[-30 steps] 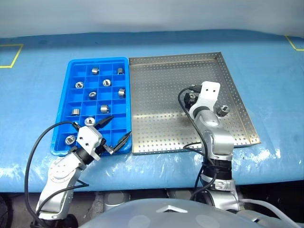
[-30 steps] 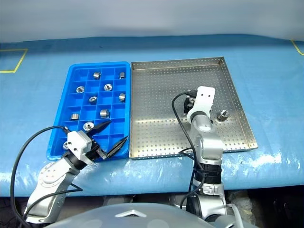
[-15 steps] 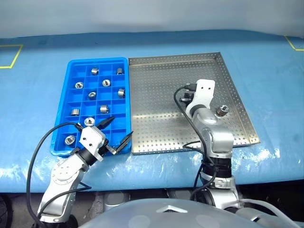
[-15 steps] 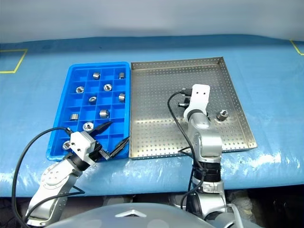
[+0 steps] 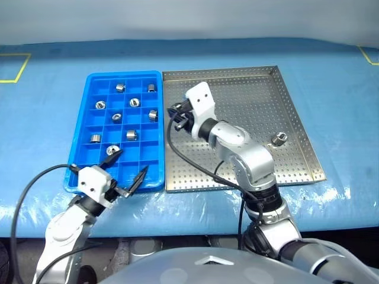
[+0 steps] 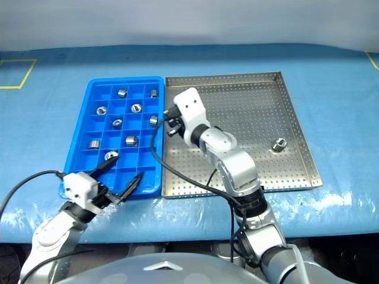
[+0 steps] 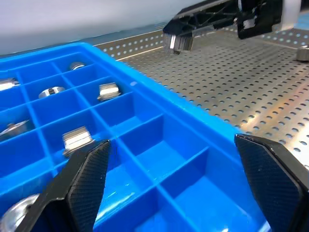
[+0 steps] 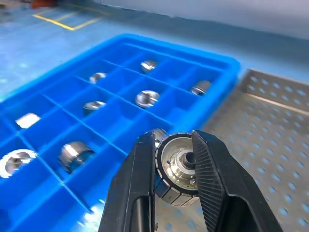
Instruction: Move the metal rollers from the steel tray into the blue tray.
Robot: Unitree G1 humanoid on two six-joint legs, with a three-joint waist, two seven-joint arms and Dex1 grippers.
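Observation:
My right gripper (image 8: 175, 162) is shut on one metal roller (image 8: 179, 165), held above the left edge of the steel tray (image 5: 249, 94), beside the blue tray (image 5: 123, 74). From the head the same gripper (image 5: 176, 117) points left toward the blue tray. Another roller (image 5: 279, 138) lies near the steel tray's right rim. Several rollers (image 5: 131, 135) sit in separate compartments of the blue tray. My left gripper (image 5: 129, 164) hangs open and holds nothing over the blue tray's near right corner, its fingers (image 7: 87, 179) spread wide.
Both trays lie side by side on a pale blue table cover (image 5: 331, 106). Yellow tape marks (image 5: 13, 68) show at the far corners. The table's front edge (image 5: 195, 204) runs just below the trays. Black cables loop beside both arms.
My right gripper closed on a roller, lifted it and swung left from the steel tray's middle to its left edge. My left gripper drew back a little toward me and leftward.

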